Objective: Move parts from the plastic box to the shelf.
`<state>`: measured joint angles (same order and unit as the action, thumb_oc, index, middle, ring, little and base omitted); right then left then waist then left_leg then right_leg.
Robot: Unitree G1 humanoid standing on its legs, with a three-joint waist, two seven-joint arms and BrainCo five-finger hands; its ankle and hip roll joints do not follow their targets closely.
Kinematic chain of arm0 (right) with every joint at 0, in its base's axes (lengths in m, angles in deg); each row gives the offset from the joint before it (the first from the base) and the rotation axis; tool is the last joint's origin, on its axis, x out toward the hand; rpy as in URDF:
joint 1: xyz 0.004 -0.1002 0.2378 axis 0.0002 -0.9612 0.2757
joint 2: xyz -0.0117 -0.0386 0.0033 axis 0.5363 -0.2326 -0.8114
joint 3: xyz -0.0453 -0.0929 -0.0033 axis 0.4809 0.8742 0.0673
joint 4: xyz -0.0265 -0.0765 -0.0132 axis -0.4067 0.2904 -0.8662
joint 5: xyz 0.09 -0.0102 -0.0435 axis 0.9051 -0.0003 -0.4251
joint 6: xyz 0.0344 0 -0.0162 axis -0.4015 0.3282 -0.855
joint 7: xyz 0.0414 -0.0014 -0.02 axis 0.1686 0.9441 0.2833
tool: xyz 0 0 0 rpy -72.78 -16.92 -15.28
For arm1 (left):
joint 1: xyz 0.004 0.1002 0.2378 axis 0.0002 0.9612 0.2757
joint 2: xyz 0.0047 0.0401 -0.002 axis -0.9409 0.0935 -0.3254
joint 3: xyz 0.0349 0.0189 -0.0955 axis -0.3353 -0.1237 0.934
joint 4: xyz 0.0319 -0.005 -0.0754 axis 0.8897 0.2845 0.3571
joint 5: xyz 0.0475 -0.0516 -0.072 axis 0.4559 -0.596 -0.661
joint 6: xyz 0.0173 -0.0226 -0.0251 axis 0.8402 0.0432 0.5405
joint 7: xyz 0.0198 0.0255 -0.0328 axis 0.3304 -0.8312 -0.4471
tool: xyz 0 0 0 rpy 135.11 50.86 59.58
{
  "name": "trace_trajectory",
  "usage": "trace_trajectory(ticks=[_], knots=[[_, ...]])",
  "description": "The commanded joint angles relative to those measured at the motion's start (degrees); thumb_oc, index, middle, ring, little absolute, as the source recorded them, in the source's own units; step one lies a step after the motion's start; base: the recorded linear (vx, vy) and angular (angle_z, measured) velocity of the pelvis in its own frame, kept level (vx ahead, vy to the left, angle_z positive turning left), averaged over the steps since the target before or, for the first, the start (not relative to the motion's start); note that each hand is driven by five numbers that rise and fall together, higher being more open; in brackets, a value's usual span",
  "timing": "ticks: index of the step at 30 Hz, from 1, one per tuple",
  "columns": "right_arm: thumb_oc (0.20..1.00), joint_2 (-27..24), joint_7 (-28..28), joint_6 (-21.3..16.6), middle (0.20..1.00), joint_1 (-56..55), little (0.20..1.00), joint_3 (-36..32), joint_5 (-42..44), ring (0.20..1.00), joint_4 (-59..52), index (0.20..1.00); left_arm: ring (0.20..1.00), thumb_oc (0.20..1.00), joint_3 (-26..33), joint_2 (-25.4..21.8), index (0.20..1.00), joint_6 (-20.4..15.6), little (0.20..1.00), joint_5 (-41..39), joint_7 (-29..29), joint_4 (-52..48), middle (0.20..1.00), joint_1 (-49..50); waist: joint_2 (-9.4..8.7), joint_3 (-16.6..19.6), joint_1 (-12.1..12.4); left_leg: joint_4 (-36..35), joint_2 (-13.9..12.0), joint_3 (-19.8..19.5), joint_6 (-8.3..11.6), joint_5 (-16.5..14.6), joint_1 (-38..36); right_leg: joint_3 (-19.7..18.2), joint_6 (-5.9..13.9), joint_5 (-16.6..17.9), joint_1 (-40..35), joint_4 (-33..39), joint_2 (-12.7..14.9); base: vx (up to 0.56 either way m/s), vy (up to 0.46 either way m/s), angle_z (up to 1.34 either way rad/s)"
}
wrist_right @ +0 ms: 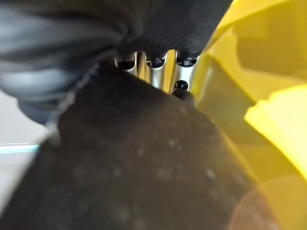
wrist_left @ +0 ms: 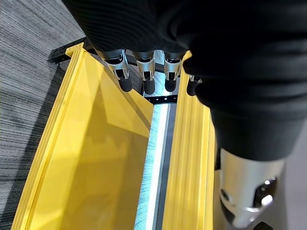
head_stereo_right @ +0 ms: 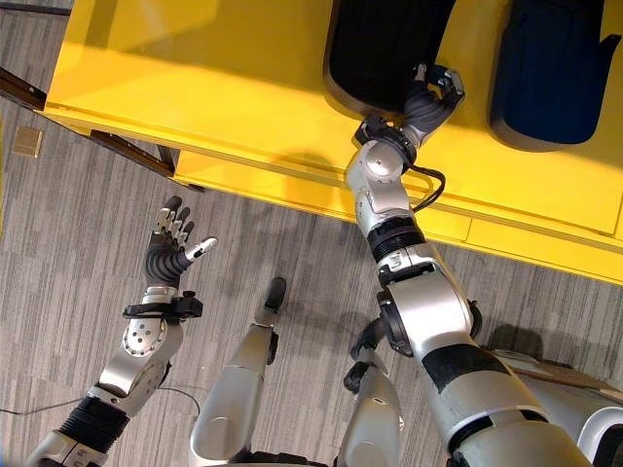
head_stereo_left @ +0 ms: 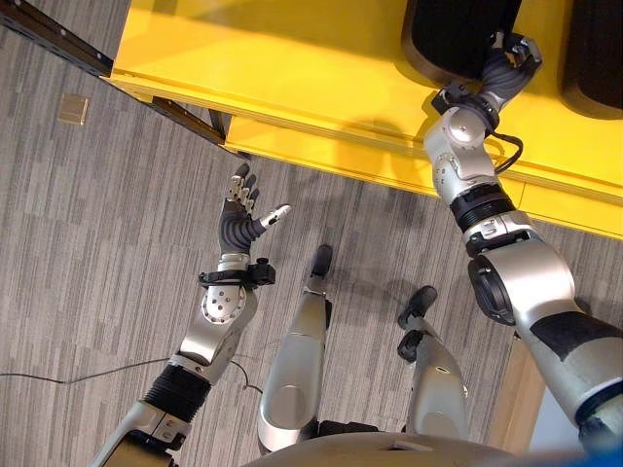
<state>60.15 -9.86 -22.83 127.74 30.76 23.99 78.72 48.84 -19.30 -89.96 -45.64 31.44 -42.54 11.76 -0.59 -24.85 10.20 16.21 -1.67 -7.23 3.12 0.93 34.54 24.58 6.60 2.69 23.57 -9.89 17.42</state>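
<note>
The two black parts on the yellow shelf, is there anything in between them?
No. In the right eye view, bare yellow shelf lies between the black part by the right hand and the other black part.

Right hand (head_stereo_right: 435, 95) up on the yellow shelf (head_stereo_right: 243, 88), at the near edge of a black part (head_stereo_right: 380, 44).

Fingers curled around that edge. Second dark part (head_stereo_right: 550, 68) just beside, on the same shelf. Left hand (head_stereo_right: 173, 243) low over the grey floor (head_stereo_right: 78, 243), well apart from the shelf, fingers straight, holding nothing.
</note>
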Motion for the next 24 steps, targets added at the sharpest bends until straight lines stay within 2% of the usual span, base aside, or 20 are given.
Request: trace_trajectory(ticks=[1, 12, 13, 14, 15, 16, 17, 18, 19, 20, 21, 22, 24], knots=[[0.2, -0.9, -0.2, -0.4, 0.2, 0.4, 0.2, -0.3, 0.7, 0.2, -0.1, 0.2, 1.0, 1.0, 3.0, -1.5, 1.0, -4.1, 1.0, 1.5, 0.1, -6.9, 1.0, -0.3, 0.56, -3.0, 1.5, 6.2, -1.9, 4.2, 0.55, -8.3, -1.8, -4.5, 3.18, 4.3, -6.5, 3.1, 1.7, 0.0, 0.0, 0.0], [0.2, -1.5, 0.5, 0.3, 0.2, 2.0, 0.2, 0.8, -0.2, 0.2, 1.6, 0.2, 1.0, 1.0, 3.0, -1.5, 1.0, -4.5, 1.0, 1.3, -0.1, -6.6, 1.0, -0.6, 0.11, -2.9, 2.1, 6.2, -1.7, 3.8, 0.52, -8.3, -1.6, -4.0, 3.31, 4.5, -7.2, 3.6, 1.5, 0.01, -0.003, 0.0], [0.2, -1.6, 0.5, 0.1, 0.2, 2.2, 0.2, 0.8, 0.0, 0.2, 1.8, 0.2, 1.0, 1.0, 3.1, -1.6, 1.0, -4.6, 1.0, 1.3, -0.2, -6.6, 1.0, -0.7, 0.11, -2.6, 2.3, 6.3, -2.0, 3.3, 0.79, -9.8, -2.1, -4.4, 3.85, 3.5, -7.6, 3.6, 0.9, 0.0, 0.0, 0.0], [0.2, -1.6, 0.5, 0.1, 0.2, 2.2, 0.2, 0.8, 0.0, 0.2, 1.8, 0.2, 1.0, 1.0, 3.0, -1.6, 1.0, -4.6, 1.0, 1.3, -0.2, -6.7, 1.0, -0.7, 0.06, -3.0, 2.3, 6.5, -1.7, 3.7, 0.54, -8.5, -1.5, -3.9, 3.32, 4.4, -7.2, 3.6, 1.3, 0.09, -0.027, 0.01], [0.2, -1.5, 0.5, 0.0, 0.2, 2.5, 0.2, 0.8, 0.1, 0.2, 2.0, 0.2, 1.0, 1.0, 2.9, -1.6, 1.0, -4.5, 1.0, 1.3, -0.3, -6.6, 1.0, -0.6, 0.08, -2.6, 2.4, 6.4, -2.0, 3.2, 0.77, -9.8, -2.0, -4.5, 3.84, 3.5, -7.6, 3.6, 0.9, -0.08, 0.025, 0.01], [0.2, -1.6, 0.5, 0.0, 0.2, 2.5, 0.2, 0.8, 0.1, 0.2, 2.0, 0.2, 1.0, 1.0, 2.8, -1.6, 1.0, -4.6, 1.0, 1.3, -0.4, -6.7, 1.0, -0.6, 0.04, -2.9, 2.4, 6.6, -1.7, 3.6, 0.51, -8.5, -1.4, -4.0, 3.32, 4.4, -7.2, 3.6, 1.3, 0.09, -0.02, 0.01], [0.2, -1.6, 0.6, -0.1, 0.2, 2.8, 0.2, 0.8, 0.3, 0.2, 2.3, 0.2, 1.0, 1.0, 2.9, -1.6, 1.0, -4.7, 1.0, 1.2, -0.4, -6.5, 1.0, -0.6, 0.05, -2.6, 2.6, 6.6, -2.0, 3.2, 0.74, -10.0, -1.9, -4.4, 3.85, 3.5, -7.7, 3.6, 0.8, 0.0, 0.0, 0.0], [0.2, -1.6, 0.7, -0.3, 0.2, 2.9, 0.2, 0.7, 0.6, 0.2, 2.5, 0.2, 1.0, 1.0, 2.9, -1.7, 1.0, -4.7, 1.0, 1.2, -0.5, -6.4, 1.0, -0.6, 0.04, -2.6, 2.6, 6.6, -1.9, 3.2, 0.74, -10.0, -1.9, -4.4, 3.87, 3.4, -7.8, 3.6, 0.7, 0.0, 0.0, 0.0], [0.2, -1.7, 0.8, -0.5, 0.2, 3.3, 0.2, 0.8, 1.0, 0.2, 2.7, 0.2, 1.0, 1.0, 2.8, -1.8, 1.0, -4.7, 1.0, 1.3, -0.5, -6.5, 1.0, -0.6, -0.03, -2.9, 2.7, 6.9, -1.6, 3.6, 0.43, -8.7, -1.3, -3.9, 3.38, 4.3, -7.4, 3.7, 1.1, 0.0, 0.0, 0.0], [0.2, -1.7, 0.8, -0.4, 0.2, 3.3, 0.2, 0.8, 1.0, 0.2, 2.8, 0.2, 1.0, 1.0, 2.9, -1.8, 1.0, -4.7, 1.0, 1.3, -0.5, -6.4, 1.0, -0.6, 0.02, -2.6, 2.7, 6.7, -1.9, 3.2, 0.69, -10.0, -1.9, -4.4, 3.89, 3.4, -7.9, 3.7, 0.7, 0.0, 0.0, 0.0], [0.2, -1.6, 0.9, -0.5, 0.2, 3.5, 0.2, 0.8, 1.2, 0.2, 2.9, 0.2, 1.0, 1.0, 2.8, -1.8, 1.0, -4.8, 1.0, 1.3, -0.5, -6.5, 1.0, -0.6, 0.0, -2.5, 2.7, 6.7, -1.9, 3.2, 0.67, -10.0, -1.9, -4.3, 3.92, 3.4, -8.0, 3.8, 0.7, 0.0, 0.0, 0.0], [0.2, -1.7, 1.0, -0.7, 0.2, 3.5, 0.2, 0.8, 1.5, 0.2, 2.9, 0.2, 1.0, 1.0, 2.8, -1.8, 1.0, -4.8, 1.0, 1.2, -0.6, -6.5, 1.0, -0.6, -0.05, -2.9, 2.8, 6.9, -1.6, 3.6, 0.4, -8.7, -1.2, -3.8, 3.41, 4.4, -7.6, 3.8, 1.1, -0.07, 0.03, 0.01], [0.2, -1.6, 1.3, -1.1, 0.2, 4.2, 0.2, 1.0, 2.0, 0.2, 3.1, 0.2, 1.0, 1.0, 2.7, -1.8, 1.0, -4.9, 1.0, 1.0, -0.7, -6.2, 1.0, -0.8, -0.12, -2.8, 2.9, 7.2, -1.5, 3.6, 0.4, -8.8, -1.0, -3.8, 3.45, 4.4, -7.8, 4.1, 1.1, 0.01, 0.011, 0.02]])
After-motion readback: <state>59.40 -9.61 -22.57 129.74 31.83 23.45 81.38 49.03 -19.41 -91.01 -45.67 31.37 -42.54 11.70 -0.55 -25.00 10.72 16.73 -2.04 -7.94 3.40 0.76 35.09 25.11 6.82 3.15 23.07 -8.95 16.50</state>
